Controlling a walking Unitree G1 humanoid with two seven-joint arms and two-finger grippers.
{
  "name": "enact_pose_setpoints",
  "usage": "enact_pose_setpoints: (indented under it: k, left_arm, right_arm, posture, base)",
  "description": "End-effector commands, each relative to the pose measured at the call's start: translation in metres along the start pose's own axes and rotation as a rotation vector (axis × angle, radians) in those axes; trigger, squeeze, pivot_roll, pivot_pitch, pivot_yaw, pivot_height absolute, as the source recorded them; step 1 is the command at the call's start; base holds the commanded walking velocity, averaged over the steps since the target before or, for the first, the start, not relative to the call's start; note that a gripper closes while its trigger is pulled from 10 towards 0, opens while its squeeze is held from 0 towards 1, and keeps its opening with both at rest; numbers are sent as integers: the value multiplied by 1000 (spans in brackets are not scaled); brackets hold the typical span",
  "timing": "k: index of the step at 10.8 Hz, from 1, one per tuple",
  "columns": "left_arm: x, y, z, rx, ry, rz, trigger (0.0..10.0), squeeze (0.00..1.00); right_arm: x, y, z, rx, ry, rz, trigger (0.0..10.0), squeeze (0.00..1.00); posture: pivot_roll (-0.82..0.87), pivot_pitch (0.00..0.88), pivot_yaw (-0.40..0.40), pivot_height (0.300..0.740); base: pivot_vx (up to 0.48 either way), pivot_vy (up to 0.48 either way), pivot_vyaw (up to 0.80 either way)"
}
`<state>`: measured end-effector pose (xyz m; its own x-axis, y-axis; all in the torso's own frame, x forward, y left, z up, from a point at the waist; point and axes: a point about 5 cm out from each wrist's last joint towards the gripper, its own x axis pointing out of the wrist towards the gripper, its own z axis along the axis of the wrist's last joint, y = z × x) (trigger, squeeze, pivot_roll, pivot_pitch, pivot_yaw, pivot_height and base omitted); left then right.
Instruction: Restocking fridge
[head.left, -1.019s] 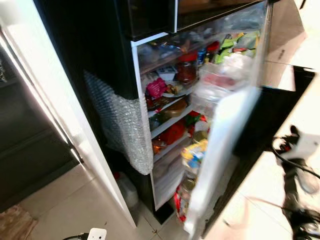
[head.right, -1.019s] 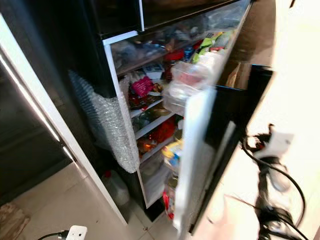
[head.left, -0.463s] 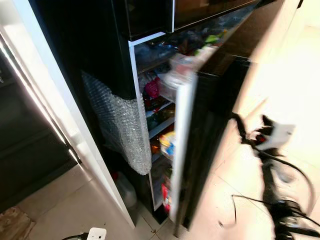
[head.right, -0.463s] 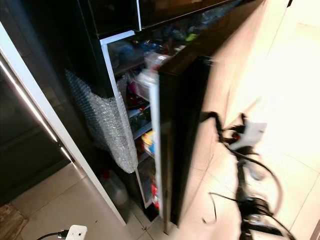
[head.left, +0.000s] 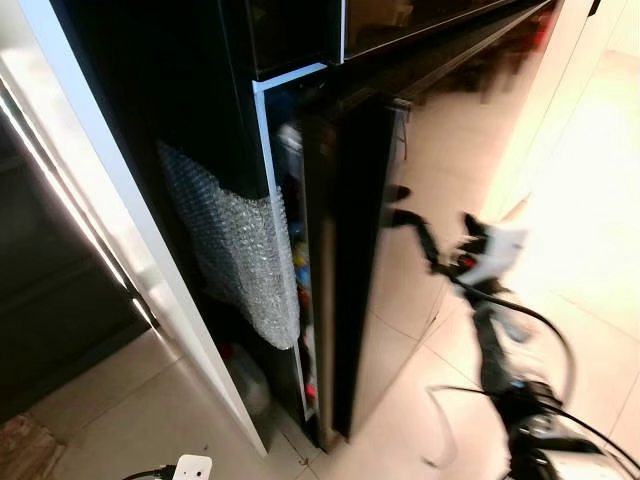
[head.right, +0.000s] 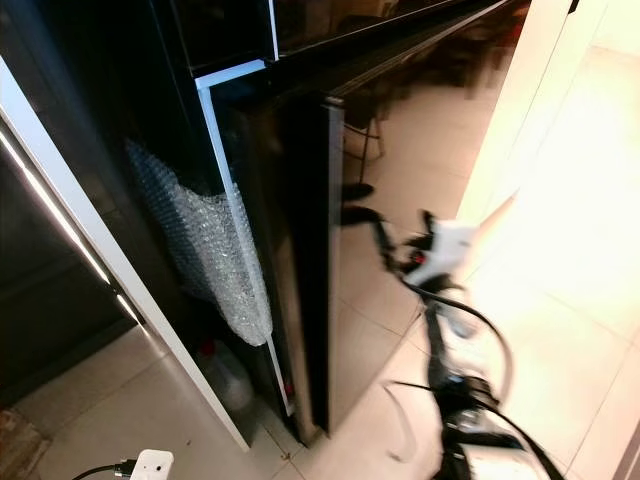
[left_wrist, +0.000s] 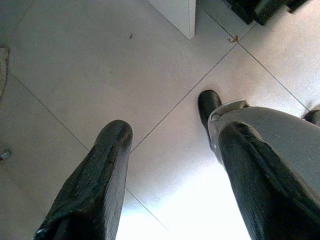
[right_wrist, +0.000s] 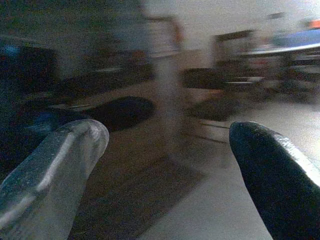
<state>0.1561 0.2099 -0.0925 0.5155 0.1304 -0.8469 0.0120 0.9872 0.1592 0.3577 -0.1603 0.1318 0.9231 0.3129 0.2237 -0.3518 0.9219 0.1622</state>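
The black fridge door (head.left: 350, 270) stands almost shut, with a thin gap beside the bubble wrap (head.left: 240, 250). The right gripper (right_wrist: 170, 165), its fingers spread apart, is near the door. The left gripper (left_wrist: 170, 165) hangs over the floor (left_wrist: 75, 65), fingers also apart.

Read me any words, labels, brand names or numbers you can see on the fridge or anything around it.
No text can be read in these pictures.
Fridge door: glossy black, no lettering to be seen.
Packages in the gap beside the door: colours show, any print too small and blurred.
White plug on the floor: no marking can be made out.
Bubble wrap on the fridge side: plain.
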Motion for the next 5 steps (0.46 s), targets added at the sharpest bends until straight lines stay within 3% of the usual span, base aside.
enact_pose_setpoints:
  k: [1,5]
  left_arm:
    - [0,2,-1,-15,1,12,10000,0]
    - [0,1,-1,-25,-2,14,10000,0]
  right_arm:
    - [13,19,3,-7,3,97,10000,0]
    - [18,33,1,10,17,162,10000,0]
  posture:
    - [-25,0,-3,740]
    - [-18,0,-9,740]
  base:
    - [0,0,0]
    - [0,0,0]
